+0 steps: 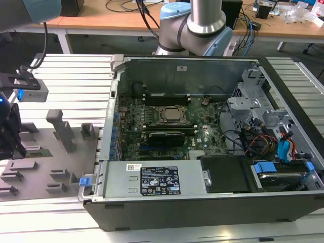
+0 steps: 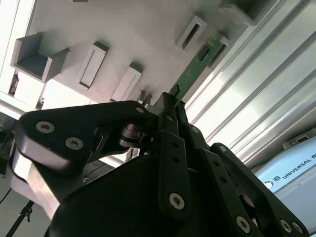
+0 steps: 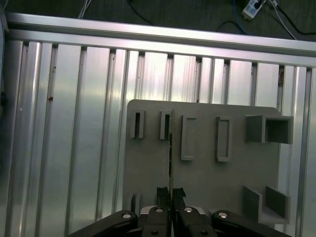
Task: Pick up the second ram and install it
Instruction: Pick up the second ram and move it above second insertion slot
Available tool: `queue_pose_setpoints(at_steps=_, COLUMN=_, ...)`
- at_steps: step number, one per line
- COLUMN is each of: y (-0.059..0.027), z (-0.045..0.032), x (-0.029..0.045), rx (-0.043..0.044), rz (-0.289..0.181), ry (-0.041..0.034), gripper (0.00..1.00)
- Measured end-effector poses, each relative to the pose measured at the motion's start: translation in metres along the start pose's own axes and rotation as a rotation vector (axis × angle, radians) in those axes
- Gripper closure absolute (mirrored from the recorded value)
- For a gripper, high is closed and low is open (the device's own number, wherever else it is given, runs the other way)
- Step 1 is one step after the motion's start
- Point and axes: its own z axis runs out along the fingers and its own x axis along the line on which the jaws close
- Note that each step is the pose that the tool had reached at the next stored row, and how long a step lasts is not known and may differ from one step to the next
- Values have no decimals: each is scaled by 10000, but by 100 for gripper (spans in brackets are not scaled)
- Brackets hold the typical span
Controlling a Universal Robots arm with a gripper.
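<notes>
The second ram (image 2: 195,66) is a narrow green board with dark chips, and my gripper (image 2: 170,98) is shut on its near end. Its far end reaches a slotted holder on the grey fixture plate (image 2: 138,29). In the first wrist view the ram (image 3: 171,158) shows edge-on as a thin line running from between my fingertips (image 3: 162,195) to a slot at the plate's far side. I cannot tell whether the far end still sits in that slot. In the exterior view my gripper (image 1: 11,139) hangs over the fixture plate (image 1: 55,162) at the far left, well away from the computer.
An open computer case (image 1: 283,212) lies at the exterior view's right, with the processor socket (image 1: 172,115), black memory slots (image 1: 167,96), a wide black card (image 1: 164,136) and a power supply (image 1: 152,179) inside. Upright grey holders (image 1: 59,129) stand on the plate. The table is ribbed aluminium (image 3: 74,148).
</notes>
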Motion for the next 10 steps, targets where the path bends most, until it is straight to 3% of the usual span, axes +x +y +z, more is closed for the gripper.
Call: queue_pose_setpoints(at_steps=10, y=3, z=-159, x=-3, rx=-1, rz=0, ry=4, gripper=86)
